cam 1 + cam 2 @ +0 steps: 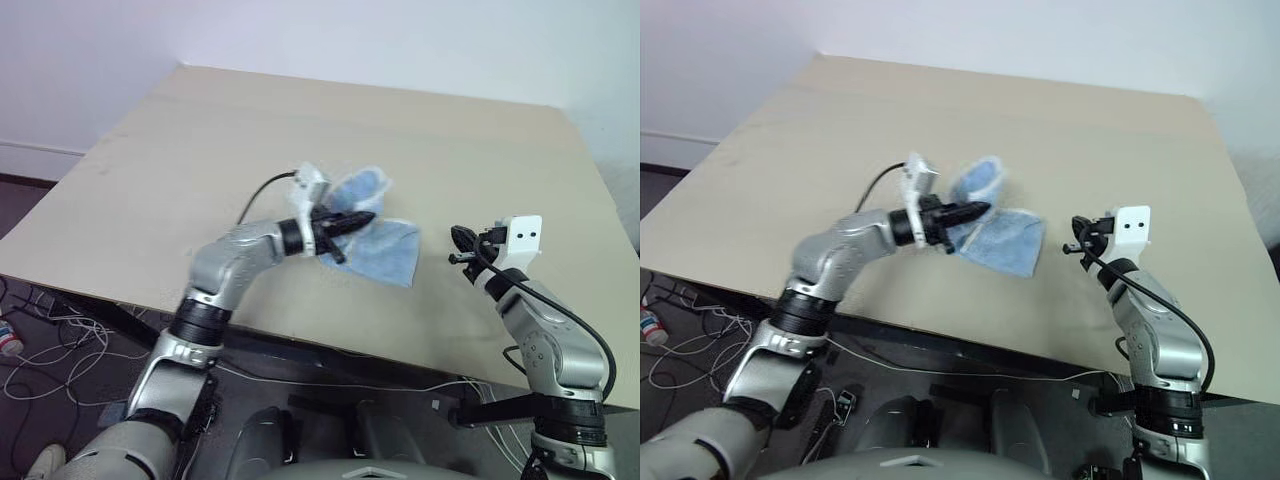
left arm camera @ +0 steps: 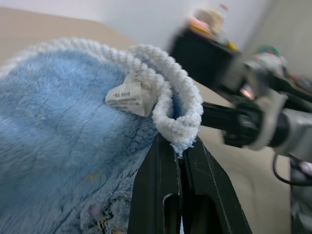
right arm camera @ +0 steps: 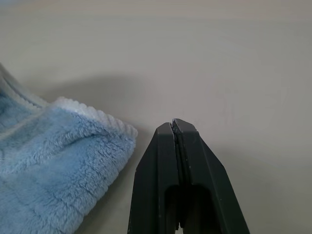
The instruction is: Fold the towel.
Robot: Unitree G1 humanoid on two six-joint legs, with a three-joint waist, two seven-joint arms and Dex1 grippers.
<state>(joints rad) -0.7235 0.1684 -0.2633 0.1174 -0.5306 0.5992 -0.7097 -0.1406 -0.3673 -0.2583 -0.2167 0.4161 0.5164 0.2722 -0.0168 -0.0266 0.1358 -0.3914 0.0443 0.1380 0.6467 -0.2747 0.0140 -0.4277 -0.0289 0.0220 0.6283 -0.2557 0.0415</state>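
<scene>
Left claw (image 2: 179, 146) pinched tight on towel (image 1: 385, 250) edge cord, right at fingertips. White tag (image 2: 127, 96) just beside pinch. Towel hangs from claw, lifted over table (image 1: 150, 150), far end resting on wood.

Right claw (image 3: 175, 127) squeezed shut, holding nothing. Towel corner just beside it, not touching.

Worry: grip is tiny, only cord. Quick swing could pull cord out, towel drops in heap. Other end loose, so fold may land crooked.
</scene>
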